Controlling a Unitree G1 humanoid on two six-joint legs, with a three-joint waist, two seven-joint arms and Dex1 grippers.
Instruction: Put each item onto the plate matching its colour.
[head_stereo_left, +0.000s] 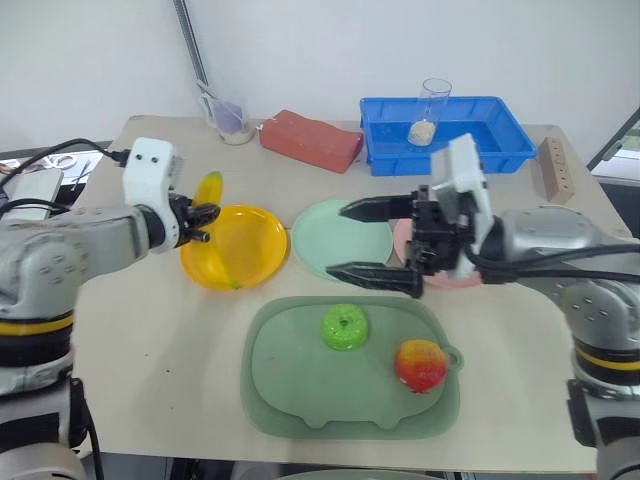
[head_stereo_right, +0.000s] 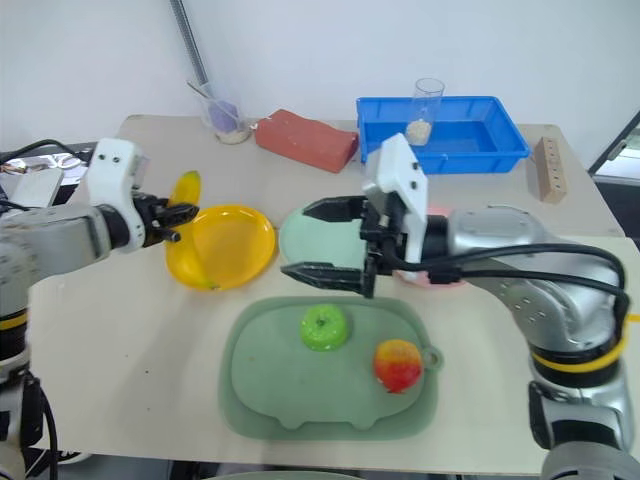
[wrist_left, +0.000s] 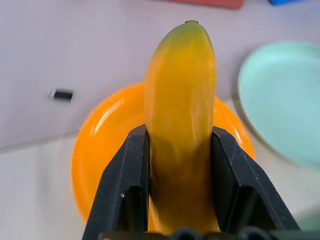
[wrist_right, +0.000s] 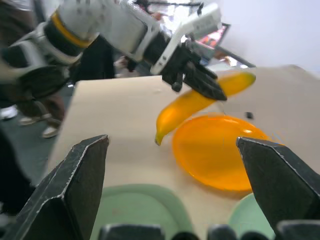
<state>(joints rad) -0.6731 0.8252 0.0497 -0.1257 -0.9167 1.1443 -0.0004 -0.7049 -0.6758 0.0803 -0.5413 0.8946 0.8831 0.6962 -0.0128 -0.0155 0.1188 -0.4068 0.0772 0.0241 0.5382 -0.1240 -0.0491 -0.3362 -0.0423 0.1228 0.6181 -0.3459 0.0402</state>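
Note:
My left gripper (head_stereo_left: 200, 222) is shut on the long yellow banana (wrist_left: 182, 100), held in the air over the left rim of the yellow plate (head_stereo_left: 240, 245). The banana's tip (head_stereo_left: 210, 186) sticks up past the fingers (wrist_left: 127, 190). My right gripper (head_stereo_left: 338, 240) hangs open and empty over the mint green plate (head_stereo_left: 325, 225), pointing left. It hides most of the pink plate (head_stereo_left: 455, 279). The green apple (head_stereo_left: 345, 327) and the red-and-yellow peach (head_stereo_left: 421, 364) lie on the pig-shaped green tray (head_stereo_left: 300, 400). The right wrist view looks across at the held banana (wrist_right: 195, 102).
At the table's back stand a blue bin (head_stereo_left: 490, 150) with a glass of grains (head_stereo_left: 432, 110), a red brick (head_stereo_left: 310, 140) and a clear measuring cup (head_stereo_left: 232, 120). A wooden block (head_stereo_left: 555, 168) is at the far right. Cables (head_stereo_left: 60, 160) lie off the left edge.

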